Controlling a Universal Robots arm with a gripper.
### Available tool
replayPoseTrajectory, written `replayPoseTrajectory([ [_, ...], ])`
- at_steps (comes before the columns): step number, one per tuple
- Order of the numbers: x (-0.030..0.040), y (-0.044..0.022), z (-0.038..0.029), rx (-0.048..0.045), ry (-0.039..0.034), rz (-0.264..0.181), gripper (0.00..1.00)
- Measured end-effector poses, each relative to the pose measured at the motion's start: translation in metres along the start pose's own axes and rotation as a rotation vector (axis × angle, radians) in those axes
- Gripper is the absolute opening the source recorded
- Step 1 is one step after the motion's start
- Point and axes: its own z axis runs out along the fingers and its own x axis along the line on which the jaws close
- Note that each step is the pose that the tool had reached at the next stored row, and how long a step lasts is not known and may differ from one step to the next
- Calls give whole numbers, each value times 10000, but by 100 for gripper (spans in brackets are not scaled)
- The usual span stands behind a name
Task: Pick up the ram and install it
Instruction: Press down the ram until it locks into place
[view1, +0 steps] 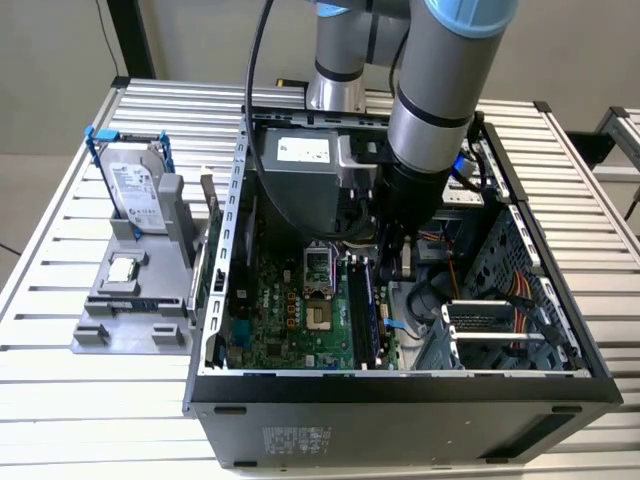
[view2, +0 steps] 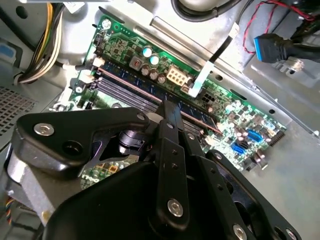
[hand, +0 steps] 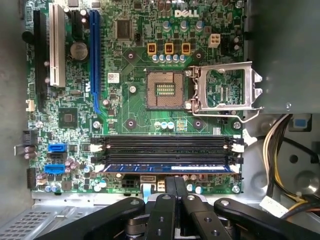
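One open computer case (view1: 400, 385) on a slatted table, with the motherboard (view1: 270, 310) flat on its floor. Low inside the case, at about one o'clock from the board's middle in the exterior view: the gripper (view1: 395, 262), fingers pinched together in both wrist views (hand: 176, 186) (view2: 167, 107), no gap seen and nothing clamped between them. Just beside those tips, and at three o'clock from the processor socket (view1: 313, 318) in the exterior view: the ram (view1: 362, 300), already lying along the outermost memory slot (hand: 170, 168), next to the empty slots (hand: 165, 145).

Cannot tell whether fully seated, nor whether the white end latches (hand: 99, 168) have snapped home.

Likely trouble from here:
- Pressing off-centre, so tilting one end up and leaving the other unlatched.
- Slipping off the thin top edge onto the small capacitors and connectors nearby.
- Pushing too hard on a half-aligned stick, so flexing the board or damaging the slot.
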Motion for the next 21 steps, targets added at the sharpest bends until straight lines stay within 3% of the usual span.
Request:
replayPoseTrajectory([
  [6, 1, 1, -64, 1, 13, -1, 0],
  [11, 3, 4, -163, 1, 14, 0, 0],
  [21, 7, 8, -297, 1, 22, 1, 0],
])
